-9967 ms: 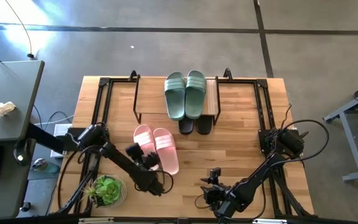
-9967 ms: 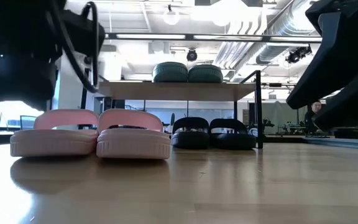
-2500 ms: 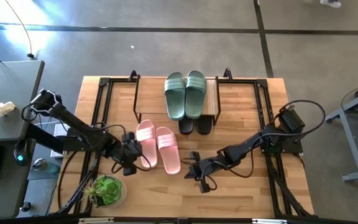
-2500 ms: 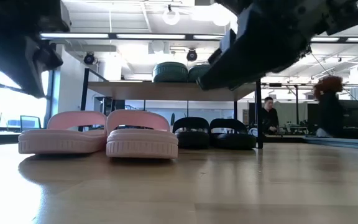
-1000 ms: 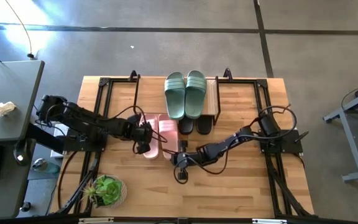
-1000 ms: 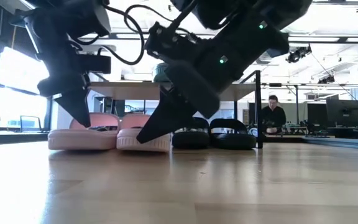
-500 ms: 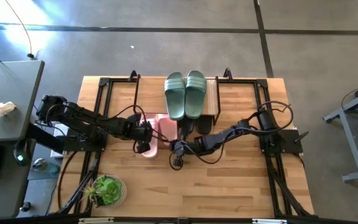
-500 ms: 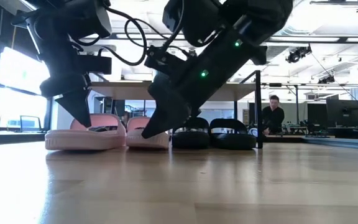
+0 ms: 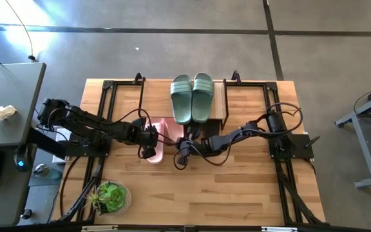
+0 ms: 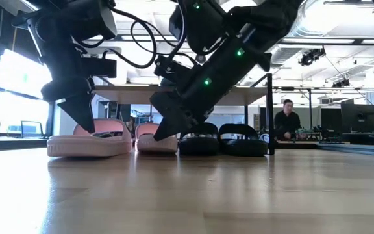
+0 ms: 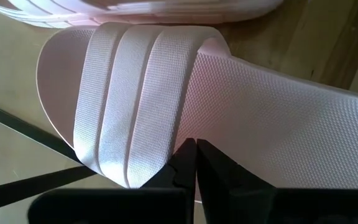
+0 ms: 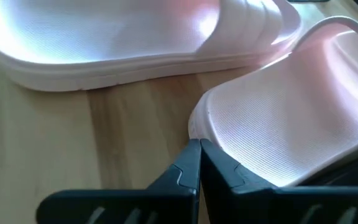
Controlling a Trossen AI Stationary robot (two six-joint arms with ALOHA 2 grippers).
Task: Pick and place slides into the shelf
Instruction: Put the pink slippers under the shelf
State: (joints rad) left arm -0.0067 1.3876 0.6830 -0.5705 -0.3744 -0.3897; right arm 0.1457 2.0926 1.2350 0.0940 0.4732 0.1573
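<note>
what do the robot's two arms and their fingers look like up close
Both the left arm and the right arm are dark, jointed and slim, draped with looping black cables. Small green lights glow on the right arm in the low view. Each arm's fingers are matte black, flat and tapered to narrow tips.

Left arm [image 9: 89,122] stretched low across the table from its left edge toward the centre, elbow near the base, forearm nearly level, wrist bent downward. Left gripper [image 9: 148,149] at its end, fingers [image 11: 180,163] pressed together with no gap, tips pointing down. Right arm [image 9: 250,134] reaching from the right side in a long shallow line toward the centre, cables looping over the elbow. Right gripper [image 9: 180,159] close to the left one, fingers [image 12: 192,163] likewise pressed tight, tips angled down to the tabletop. In the low view, left gripper [image 10: 85,117] hanging steeply, right gripper [image 10: 161,132] slanting in beside it.
</note>
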